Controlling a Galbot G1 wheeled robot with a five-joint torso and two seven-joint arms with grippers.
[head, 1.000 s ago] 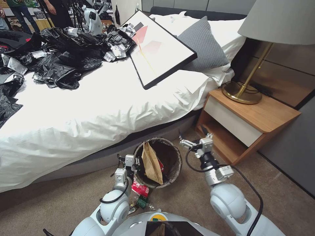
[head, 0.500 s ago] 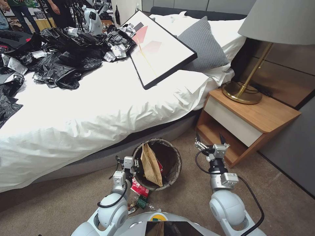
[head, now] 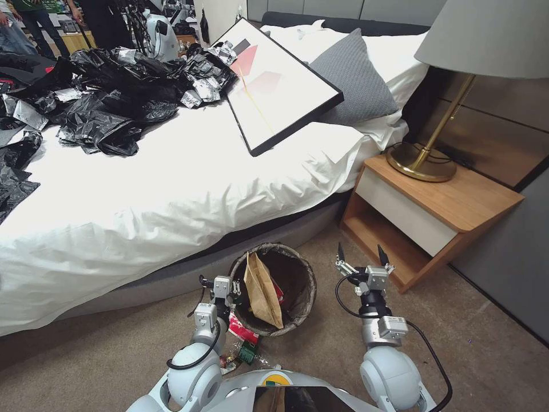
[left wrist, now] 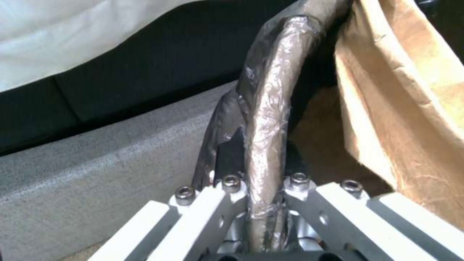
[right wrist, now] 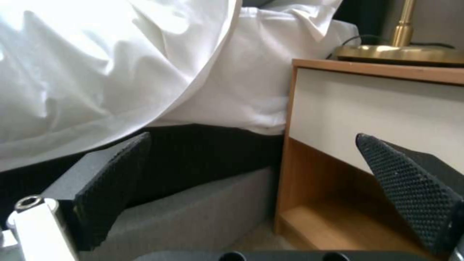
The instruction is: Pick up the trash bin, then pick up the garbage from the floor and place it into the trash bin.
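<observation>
One trash bin (head: 297, 309), left claw (head: 235, 289) gripping rim | one brown bag (head: 262, 290) inside | right claw (head: 360, 256) open

No legible text, label, brand or number in any view. The green packet (head: 247, 353) on the floor (head: 320, 355) beside the red wrapper (head: 243, 330) carries print (too small to read).

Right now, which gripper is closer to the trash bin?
Left. The left gripper is clamped on the trash bin rim; the right gripper hangs open beside it, apart.
</observation>
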